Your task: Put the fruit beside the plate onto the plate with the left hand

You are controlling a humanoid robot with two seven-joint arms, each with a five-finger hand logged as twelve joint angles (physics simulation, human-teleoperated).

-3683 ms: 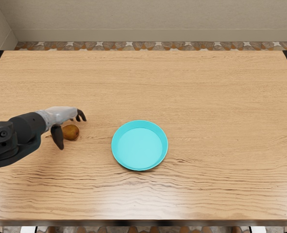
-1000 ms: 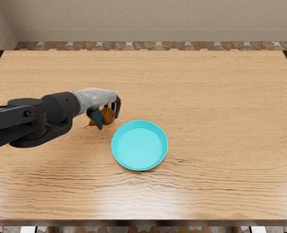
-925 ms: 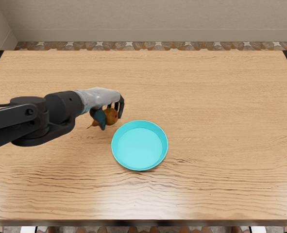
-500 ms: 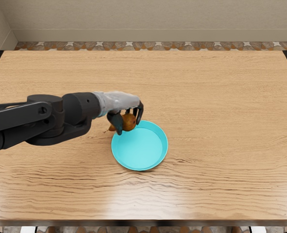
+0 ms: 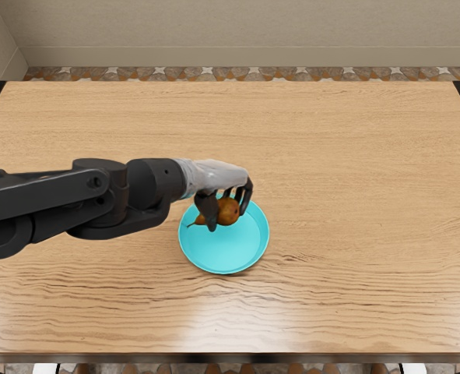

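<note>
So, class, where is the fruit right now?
Head view: the fruit is gripped by the left hand over the upper part of the teal plate.

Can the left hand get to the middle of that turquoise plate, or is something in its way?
Probably yes. The left hand, shut on a brown pear, is over the plate's upper left part, and nothing shows between them.

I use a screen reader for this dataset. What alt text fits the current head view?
The robot's left hand, its arm coming in from the left, grips a brown fruit over the far side of a turquoise plate on a wooden table.
</note>
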